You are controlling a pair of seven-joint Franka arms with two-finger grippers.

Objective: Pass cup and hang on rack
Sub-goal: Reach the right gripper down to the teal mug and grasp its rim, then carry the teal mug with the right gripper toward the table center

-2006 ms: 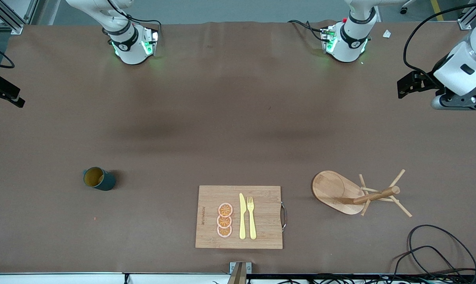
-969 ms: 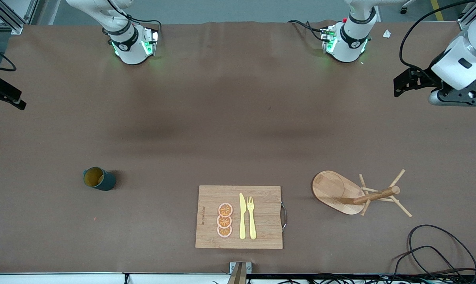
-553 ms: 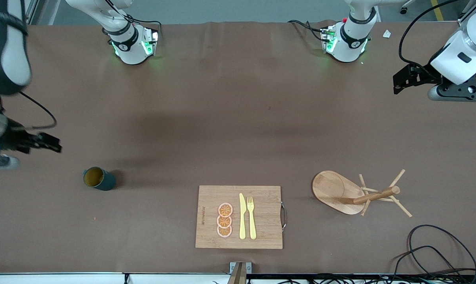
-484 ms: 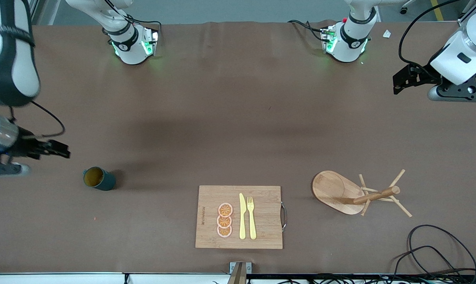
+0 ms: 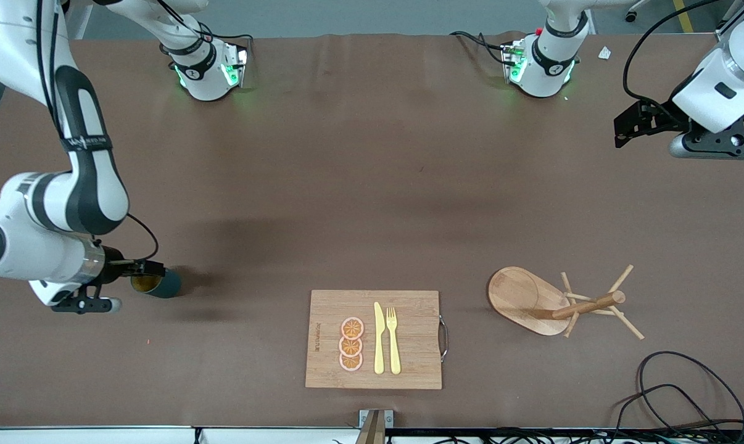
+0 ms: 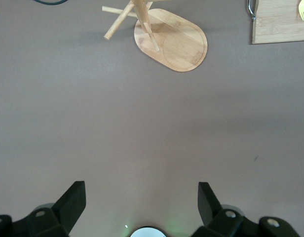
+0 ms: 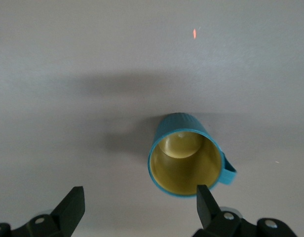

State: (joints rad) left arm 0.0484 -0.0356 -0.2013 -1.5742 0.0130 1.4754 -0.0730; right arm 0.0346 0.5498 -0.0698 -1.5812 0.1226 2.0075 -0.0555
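Note:
The teal cup [image 5: 165, 285] with its yellow inside stands upright toward the right arm's end of the table. My right gripper [image 5: 150, 269] is open just over it and partly hides its mouth. In the right wrist view the cup [image 7: 185, 154] lies off to one side of my right gripper [image 7: 139, 207], with one fingertip [image 7: 205, 200] over its rim and its small handle showing. The wooden rack [image 5: 526, 299] stands toward the left arm's end. My left gripper [image 5: 624, 126] waits open in the air. Its wrist view shows the left gripper [image 6: 140, 202] empty and the rack [image 6: 179, 44] farther off.
A bamboo cutting board [image 5: 329, 364] near the table's front edge carries three orange slices [image 5: 351, 344], a yellow knife [image 5: 379, 338] and a fork [image 5: 393, 339]. Its corner shows in the left wrist view [image 6: 278, 24]. Black cables [image 5: 674, 394] lie at the front corner beside the rack.
My right arm has swung in from the table's end and come down over the cup. The left arm has shifted only slightly. The cup and rack have not moved.

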